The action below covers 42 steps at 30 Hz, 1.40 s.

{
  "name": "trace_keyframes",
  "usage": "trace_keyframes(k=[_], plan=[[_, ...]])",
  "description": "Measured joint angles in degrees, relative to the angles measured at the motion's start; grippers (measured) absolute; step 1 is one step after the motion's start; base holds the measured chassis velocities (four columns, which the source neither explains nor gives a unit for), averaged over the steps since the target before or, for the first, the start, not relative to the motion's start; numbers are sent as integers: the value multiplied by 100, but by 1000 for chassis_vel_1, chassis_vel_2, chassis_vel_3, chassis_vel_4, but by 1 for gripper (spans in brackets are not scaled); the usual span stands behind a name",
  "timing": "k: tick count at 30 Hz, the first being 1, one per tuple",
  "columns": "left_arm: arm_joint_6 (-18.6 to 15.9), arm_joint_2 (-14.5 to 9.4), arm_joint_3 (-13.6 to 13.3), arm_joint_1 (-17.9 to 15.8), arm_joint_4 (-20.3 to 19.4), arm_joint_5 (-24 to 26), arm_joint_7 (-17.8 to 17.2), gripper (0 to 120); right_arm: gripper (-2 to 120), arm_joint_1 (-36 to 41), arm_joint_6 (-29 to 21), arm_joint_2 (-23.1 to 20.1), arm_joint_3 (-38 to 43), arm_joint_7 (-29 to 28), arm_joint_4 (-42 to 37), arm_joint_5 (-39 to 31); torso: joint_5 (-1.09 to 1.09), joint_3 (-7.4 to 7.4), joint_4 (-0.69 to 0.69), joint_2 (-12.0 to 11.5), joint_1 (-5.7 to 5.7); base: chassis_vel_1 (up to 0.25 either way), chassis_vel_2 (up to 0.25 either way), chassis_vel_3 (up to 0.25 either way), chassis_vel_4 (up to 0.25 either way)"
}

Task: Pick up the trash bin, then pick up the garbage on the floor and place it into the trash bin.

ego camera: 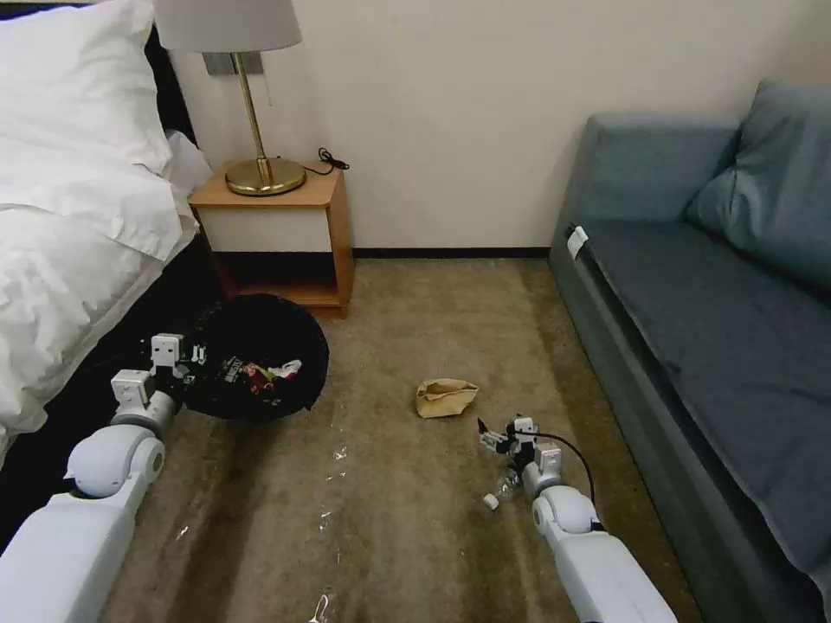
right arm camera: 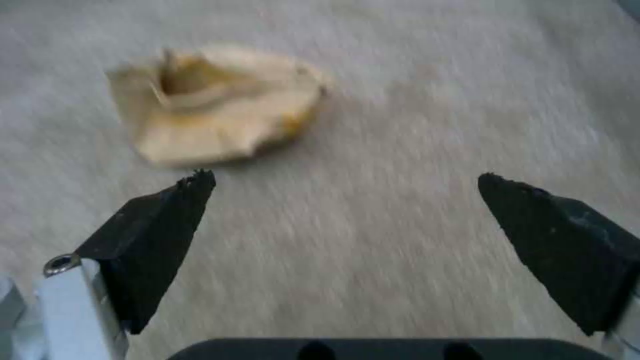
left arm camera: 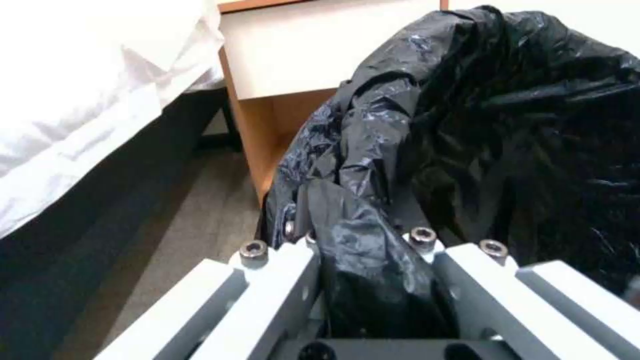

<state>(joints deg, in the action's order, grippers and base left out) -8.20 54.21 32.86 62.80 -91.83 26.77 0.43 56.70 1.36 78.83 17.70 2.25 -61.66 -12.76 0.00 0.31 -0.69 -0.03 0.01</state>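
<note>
Two grippers are at work over the beige-brown short-pile carpet [ego camera: 407, 346]. On the left, the left gripper [ego camera: 186, 359] is clamped on the rim of the round trash bin lined with a black plastic bag [ego camera: 255, 355], a fold of the bag pinched between its fingers [left arm camera: 280, 280] in the left wrist view. The bin sits near the white-sheeted bed [ego camera: 69, 225] and just in front of the wooden nightstand [ego camera: 286, 234], its mouth tipped toward the camera, so its white body is hidden; red-and-white wrappers [ego camera: 264, 374] lie inside, hard to make out singly. Near the middle of the floor lies the crumpled tan paper bag [ego camera: 446, 398], its long axis running left to right and its open mouth facing up and away from the robot. The right gripper [ego camera: 495, 438] hangs just on the near-right side of it, spread wide and holding nothing; in the right wrist view its black fingertips [right arm camera: 177, 210] stand well apart, one close beside the bag [right arm camera: 213, 102], whether touching cannot be told. A small clear bottle with a white cap [ego camera: 500, 489] lies beside the right wrist, partly hidden by the arm, cap pointing near-left. A grey-blue sofa [ego camera: 718, 285] lines the right side, cut off by the edge.
</note>
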Motion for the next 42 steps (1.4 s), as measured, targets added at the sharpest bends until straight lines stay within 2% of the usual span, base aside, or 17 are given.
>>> trace_keyframes(k=[4,11,16,24,27,29,30,32,33,34,35,36,37,38,39,42], plan=[[25,94,-19,1,33,-10,3,4,100,20,-309,130,55,-342,124,81,-1,0,0,0,0,0,0,0,0],[36,177,-89,4,52,-52,19,4,100,-45,-127,453,240,-381,660,546,1,0,0,0,0,0,0,0,0],[83,162,-66,56,91,-77,71,4,100,-29,-47,507,301,-392,795,674,0,1,0,0,0,0,0,0,0],[103,158,-52,64,97,-85,86,4,100,-10,-14,443,309,-502,504,681,-1,1,0,0,0,0,0,0,0],[103,149,-52,60,87,-75,87,4,100,138,-210,289,222,-547,56,566,0,1,0,0,0,0,0,0,0],[104,122,-5,90,73,-60,106,4,100,391,-418,0,102,-557,-554,328,0,1,-1,0,0,0,0,0,0],[104,122,-5,90,73,-60,106,4,100,391,-418,0,102,-557,-554,328,0,1,-1,0,0,0,0,0,0],[119,85,61,144,57,-45,118,4,100,753,-606,-406,17,-431,-1256,-11,3,1,0,0,0,0,0,0,0],[119,85,61,144,57,-45,118,4,100,753,-606,-406,17,-431,-1256,-11,3,1,0,0,0,0,0,0,0],[124,63,100,177,46,-34,146,4,100,989,-659,-767,3,-292,-1612,-155,2,0,2,0,0,0,0,0,0],[124,63,100,177,46,-34,146,4,100,989,-659,-767,3,-292,-1612,-155,2,0,2,0,0,0,0,0,0],[131,47,131,199,42,-28,151,4,100,1236,-691,-1160,2,-144,-1860,-258,2,0,2,0,0,0,0,0,0],[145,37,173,228,41,-27,157,4,100,1574,-716,-1768,15,87,-2173,-365,2,1,-2,0,0,0,0,0,0],[145,37,173,228,41,-27,157,4,100,1574,-716,-1768,15,87,-2173,-365,2,1,-2,0,0,0,0,0,0],[154,38,182,243,37,-31,177,4,100,1807,-715,-2185,44,282,-2379,-396,-3,0,-5,0,0,0,0,0,0],[166,67,182,247,31,-41,186,4,100,2064,-703,-2510,75,636,-2541,-376,2,1,-5,0,0,0,0,0,0]])
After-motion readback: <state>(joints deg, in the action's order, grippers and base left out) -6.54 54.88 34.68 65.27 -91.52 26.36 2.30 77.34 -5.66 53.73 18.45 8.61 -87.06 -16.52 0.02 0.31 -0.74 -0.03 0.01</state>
